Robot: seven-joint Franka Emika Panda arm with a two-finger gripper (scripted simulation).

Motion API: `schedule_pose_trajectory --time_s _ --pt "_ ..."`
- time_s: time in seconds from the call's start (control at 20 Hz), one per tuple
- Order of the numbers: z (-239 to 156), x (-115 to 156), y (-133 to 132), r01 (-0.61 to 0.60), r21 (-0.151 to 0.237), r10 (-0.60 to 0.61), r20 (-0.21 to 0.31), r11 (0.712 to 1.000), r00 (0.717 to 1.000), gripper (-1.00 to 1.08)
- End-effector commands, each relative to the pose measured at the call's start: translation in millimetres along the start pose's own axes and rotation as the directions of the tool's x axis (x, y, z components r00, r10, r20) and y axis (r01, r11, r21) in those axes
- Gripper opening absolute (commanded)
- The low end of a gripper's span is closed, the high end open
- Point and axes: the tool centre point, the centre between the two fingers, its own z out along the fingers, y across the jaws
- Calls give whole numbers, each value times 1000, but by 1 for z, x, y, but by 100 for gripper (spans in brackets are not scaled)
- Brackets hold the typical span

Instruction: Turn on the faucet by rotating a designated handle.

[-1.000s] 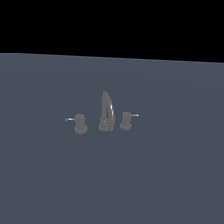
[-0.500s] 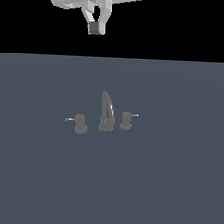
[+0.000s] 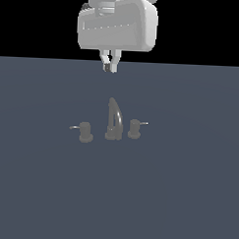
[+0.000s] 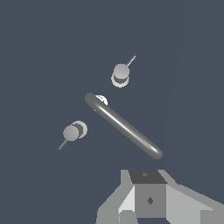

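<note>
The faucet's tall curved spout [image 3: 114,120] stands on the grey floor between two stubby knobs. The handle [image 3: 135,128], the smaller knob with a short pale pin, is on the exterior view's right of the spout. The larger knob [image 3: 85,132] with the longer pin is on the left. My gripper [image 3: 110,68] hangs high above and behind the spout, with its fingers together and nothing between them. In the wrist view the spout [image 4: 124,127] lies between the handle [image 4: 72,132] and the larger knob [image 4: 121,72]. The gripper [image 4: 148,183] is well apart from all of them.
A flat blue-grey floor [image 3: 187,193] spreads all round the faucet set. A black backdrop lies behind it. The pale arm housing [image 3: 118,24] fills the top middle of the exterior view.
The arm was out of view a second ago. It has since come down into the top of the exterior view, and the gripper is now lower. The faucet has not moved.
</note>
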Motion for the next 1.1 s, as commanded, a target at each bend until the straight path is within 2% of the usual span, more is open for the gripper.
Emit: schedule_pose_trajectory --time_s 0.0,0.3,0.55,0.8,1.05 --pt "16 13 -6 -51 0 51 0 999 999 -100" --pt "55 46 -15 -171 -3 171 -1 985 985 -100" --pt "88 75 -20 -272 -7 271 -3 962 962 -100" --pt "122 105 -22 -373 -11 373 -6 928 928 -100" --pt "156 137 -20 -472 -14 472 -8 882 882 -100"
